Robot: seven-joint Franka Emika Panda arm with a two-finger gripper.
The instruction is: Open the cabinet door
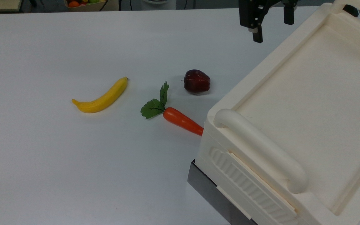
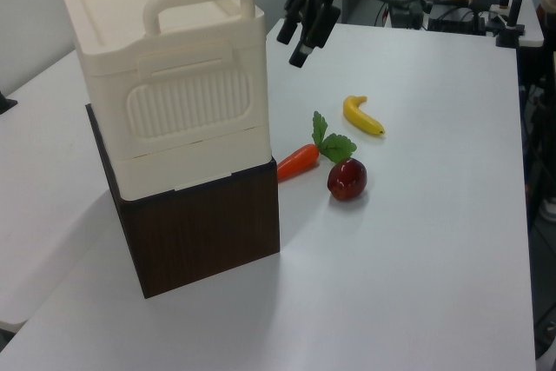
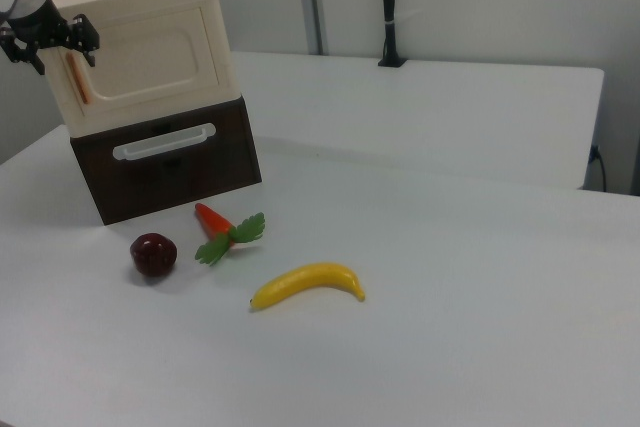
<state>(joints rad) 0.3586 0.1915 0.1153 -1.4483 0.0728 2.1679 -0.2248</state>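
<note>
The cabinet door (image 3: 150, 62) is the cream recessed front panel of the cabinet, shut flat, with a copper strip (image 3: 75, 79) along the edge at the right view's left. My gripper (image 3: 50, 44) hovers open at that strip edge, near the door's upper corner. In the top view the gripper (image 1: 272, 26) hangs just off the cabinet's far corner, its fingers spread with nothing between them. In the left view the gripper (image 2: 294, 45) sits to the right of the cream cabinet (image 2: 165, 67), apart from it.
A dark red apple (image 1: 197, 81), a carrot with green leaves (image 1: 180, 120) and a banana (image 1: 102, 97) lie on the white table (image 1: 58, 172) before the cabinet. The cream unit stands on a dark brown base (image 3: 170, 162) with a bar handle (image 3: 165, 142).
</note>
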